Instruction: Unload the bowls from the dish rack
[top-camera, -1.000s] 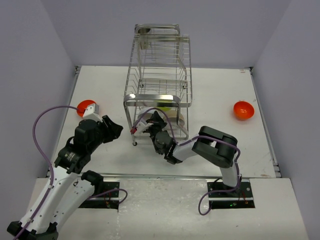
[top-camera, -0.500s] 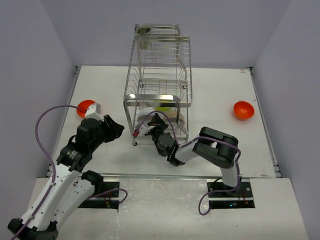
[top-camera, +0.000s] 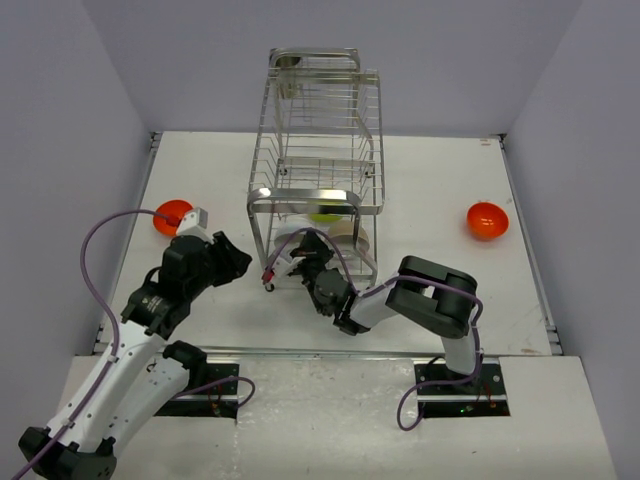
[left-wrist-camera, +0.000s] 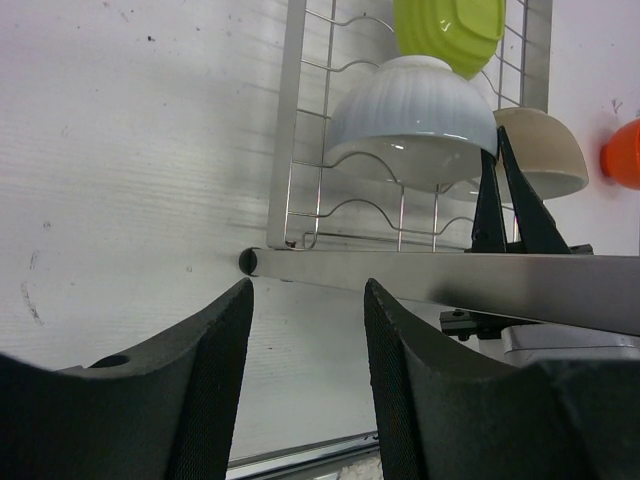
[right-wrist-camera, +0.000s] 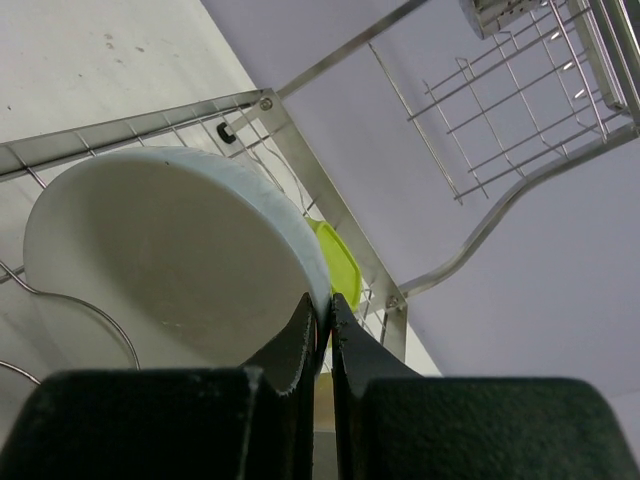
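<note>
The chrome wire dish rack stands at the table's middle back. On its lowest tier stand a white bowl, a lime-green bowl and a beige bowl, all on edge. My right gripper reaches into that tier and is shut on the white bowl's rim, with the lime-green bowl just behind. My left gripper is open and empty, left of the rack's front leg. One orange bowl lies at the far left of the table, another at the right.
The rack's lower front rail runs across just beyond my left fingers. The upper tiers and a metal cup stand above the right gripper. Grey walls close in the table on three sides.
My left arm has come down slightly. My right gripper has stayed in the lower tier, shut on the white bowl's rim, barely shifting.
</note>
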